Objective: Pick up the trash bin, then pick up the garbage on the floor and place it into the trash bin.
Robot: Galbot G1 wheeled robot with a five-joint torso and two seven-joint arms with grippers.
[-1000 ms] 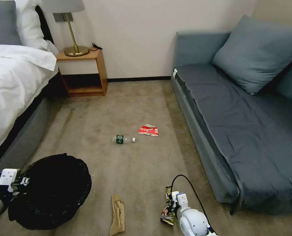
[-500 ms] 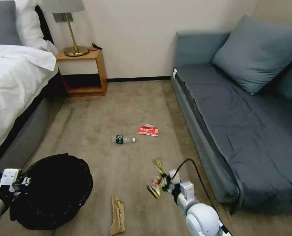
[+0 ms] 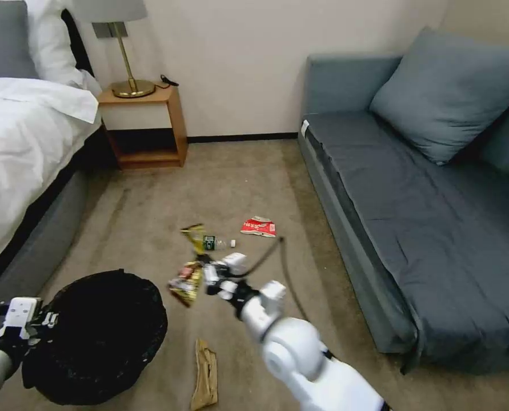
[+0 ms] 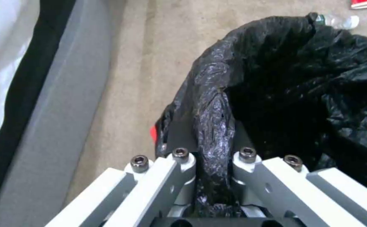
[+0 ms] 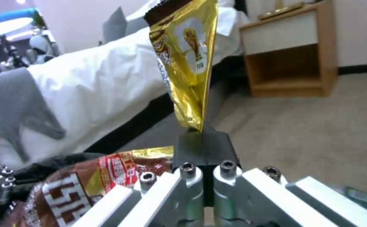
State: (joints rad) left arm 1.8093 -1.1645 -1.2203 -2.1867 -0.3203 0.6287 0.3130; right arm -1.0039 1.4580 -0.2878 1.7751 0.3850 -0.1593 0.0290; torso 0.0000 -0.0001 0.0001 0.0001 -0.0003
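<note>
The right pincer (image 3: 208,277), near the middle of the head view, is pinching the gold-brown wrapper (image 3: 187,281) between its pressed fingers. In the right wrist view the wrapper (image 5: 187,63) folds at the grip, 1 part standing up and 1 part hanging to the lower left. It looks very light, thin and slippery, and it has no stiffness, so a firm pinch across the folded middle seems the safest hold; it may flutter or slide out if the arm goes fast.

The left pincer (image 3: 25,328), at the lower left of the head view, is closed on the rim of the bin (image 3: 97,334). The left wrist view shows the black bag (image 4: 213,126) caught between the fingers. The bag is soft and crinkly and may slip over the rim, so I judge the hold must take the rim under it too.

3 pieces lie on the floor (image 3: 151,194): the bottle (image 3: 215,243) and the red packet (image 3: 259,227) in the middle of the frame, and the tan wrapper (image 3: 205,374) at the lower edge. The bottle is stiff, round and may roll; its body is the best place. The packet and tan wrapper are flat and light, best taken at a raised edge.
</note>
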